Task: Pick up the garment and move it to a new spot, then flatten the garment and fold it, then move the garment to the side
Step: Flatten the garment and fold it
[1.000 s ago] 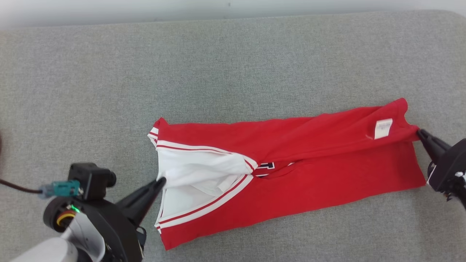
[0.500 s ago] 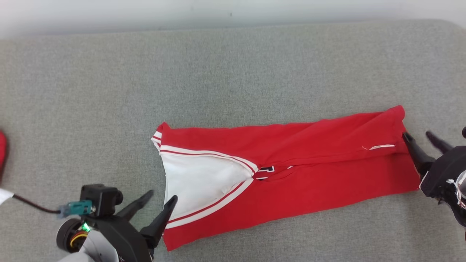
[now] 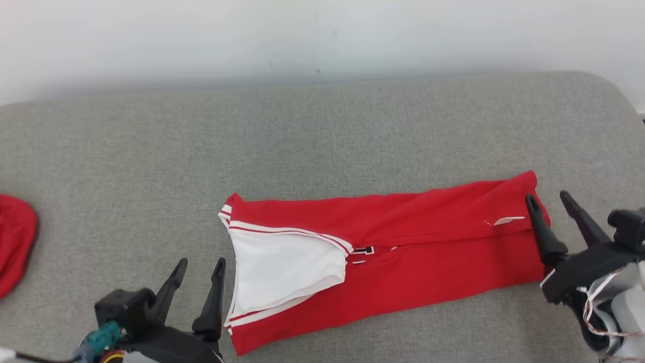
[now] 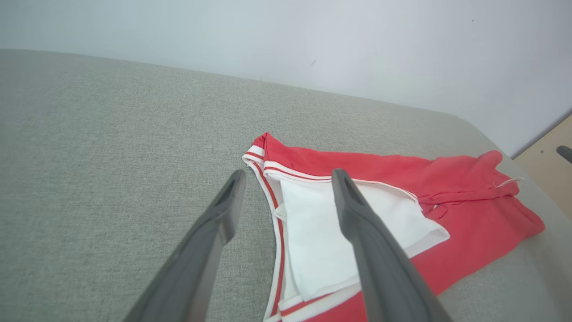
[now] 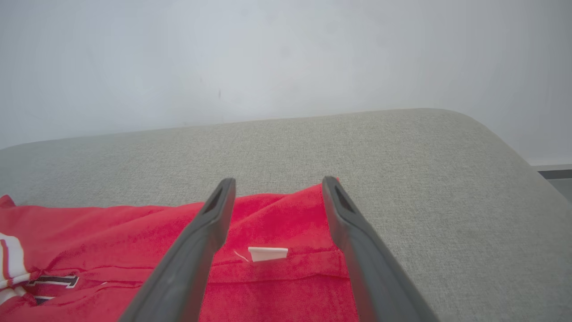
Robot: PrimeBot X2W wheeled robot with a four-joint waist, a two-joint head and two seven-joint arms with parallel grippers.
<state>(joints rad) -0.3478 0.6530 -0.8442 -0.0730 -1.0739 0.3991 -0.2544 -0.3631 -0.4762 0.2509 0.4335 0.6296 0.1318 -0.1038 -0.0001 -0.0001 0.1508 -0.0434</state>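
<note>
Jaws on my left gripper (image 3: 201, 261) stand spread and empty at lower left, just beside the white-lined end of the red garment (image 3: 428, 262), which lies lower centre on the grey cushion (image 3: 322, 141). My right gripper (image 3: 546, 195), likewise spread, sits at its right end. A second ago both pinched it. Its white label (image 3: 508, 220) is unreadable, its dark lettering (image 3: 364, 250) half buried in a fold. Another red cloth (image 3: 15, 242) is cut off at far left
</note>
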